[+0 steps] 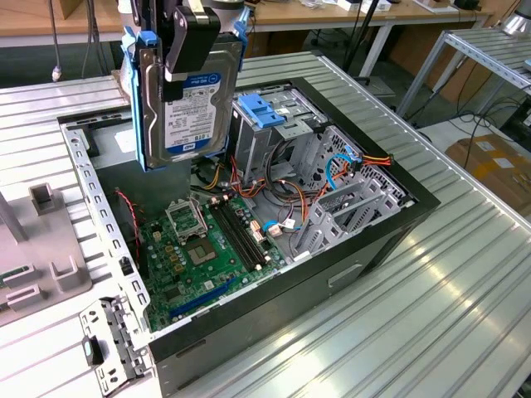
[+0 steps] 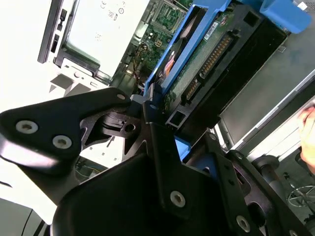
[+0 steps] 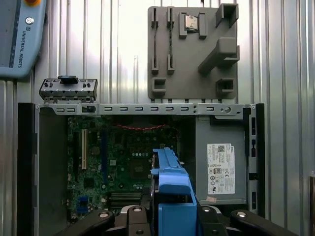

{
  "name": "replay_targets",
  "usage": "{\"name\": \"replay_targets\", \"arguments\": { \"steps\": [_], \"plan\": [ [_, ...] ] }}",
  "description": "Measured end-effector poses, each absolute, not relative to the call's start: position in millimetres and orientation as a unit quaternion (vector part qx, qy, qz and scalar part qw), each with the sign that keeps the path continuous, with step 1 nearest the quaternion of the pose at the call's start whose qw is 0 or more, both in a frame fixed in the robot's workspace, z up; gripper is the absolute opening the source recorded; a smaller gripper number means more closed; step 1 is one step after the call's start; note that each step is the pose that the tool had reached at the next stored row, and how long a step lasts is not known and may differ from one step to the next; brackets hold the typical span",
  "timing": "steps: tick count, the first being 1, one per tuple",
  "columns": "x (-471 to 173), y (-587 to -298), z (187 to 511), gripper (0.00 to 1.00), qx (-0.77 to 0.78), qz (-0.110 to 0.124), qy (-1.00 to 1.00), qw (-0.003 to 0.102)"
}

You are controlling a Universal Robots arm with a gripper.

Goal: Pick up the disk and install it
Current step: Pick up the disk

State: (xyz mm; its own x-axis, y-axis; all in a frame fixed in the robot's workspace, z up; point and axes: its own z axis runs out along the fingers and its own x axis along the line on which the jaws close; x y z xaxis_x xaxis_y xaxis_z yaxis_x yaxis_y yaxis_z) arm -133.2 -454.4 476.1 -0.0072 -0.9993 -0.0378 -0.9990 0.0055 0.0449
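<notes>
The disk is held clear of the counter, gripped by the gripper near its upper edge. The jaws are closed on the disk, one black finger being pressed against the labelled face. The disk is held upright on its edge, with the white and blue label turned toward the exterior view and the blue carrier frame seen along both long sides. It is suspended above the open computer case, over the case's far part on the exterior view's left, and nothing inside the case is touched by it.

In the second wrist view the disk is seen from its other side, where the green circuit board and the connector row are shown, and the gripper is clamped on the blue frame's edge. In the first wrist view the disk is seen edge-on as a blue frame above the case, between the motherboard and the grey power-supply box.

Inside the case, a light-blue bracket is seated on the metal drive cage, just beside the hanging disk on the exterior view's right. A grey fixture plate is laid on the counter just beyond the case wall.
</notes>
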Motion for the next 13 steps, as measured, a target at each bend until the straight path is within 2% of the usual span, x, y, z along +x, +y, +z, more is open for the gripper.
{"name": "replay_targets", "arguments": {
  "steps": [13],
  "plan": [
    [-130.0,-460.6,476.0,0.37,0.705,-0.029,-0.709,0.002]
  ]
}}
